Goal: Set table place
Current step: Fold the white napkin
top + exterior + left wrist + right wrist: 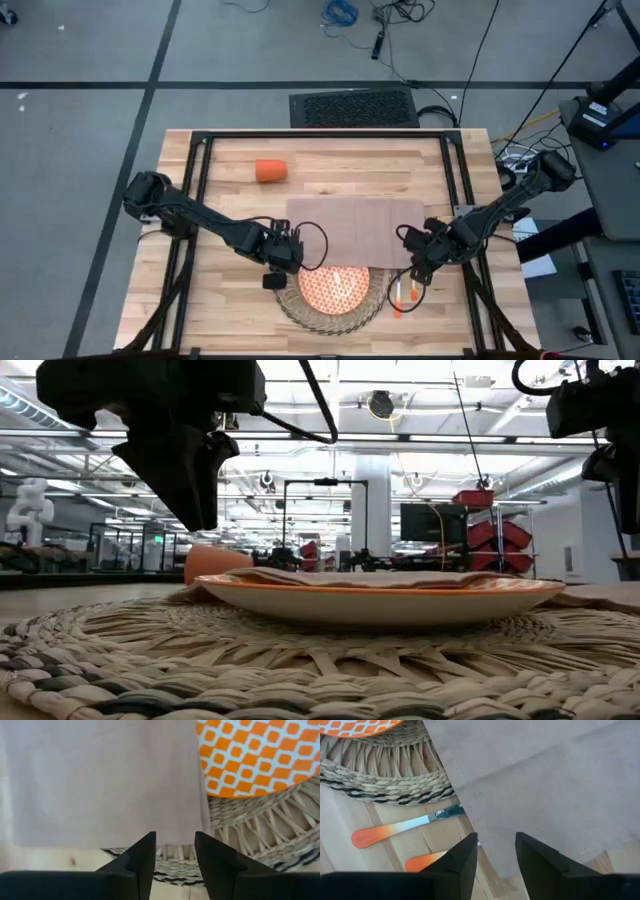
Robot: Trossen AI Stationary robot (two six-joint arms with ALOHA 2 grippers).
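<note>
A beige napkin point(355, 232) lies spread flat on the table point(230, 330). Its near edge lies over the far part of the orange-patterned plate point(335, 290), which sits on the woven placemat point(330, 308). An orange cup point(270, 170) lies on its side at the far left. Two orange-handled pieces of cutlery point(387, 833) lie right of the placemat, their far ends under the napkin. My left gripper point(175, 840) hovers open over the napkin's near left corner. My right gripper point(496, 842) hovers open over its near right corner.
Black frame bars point(200, 190) run along the table's left, right and far sides. Bare wood lies left of the placemat and around the cup. The low view looks across the placemat point(300, 660) and plate point(380, 602) into a room behind.
</note>
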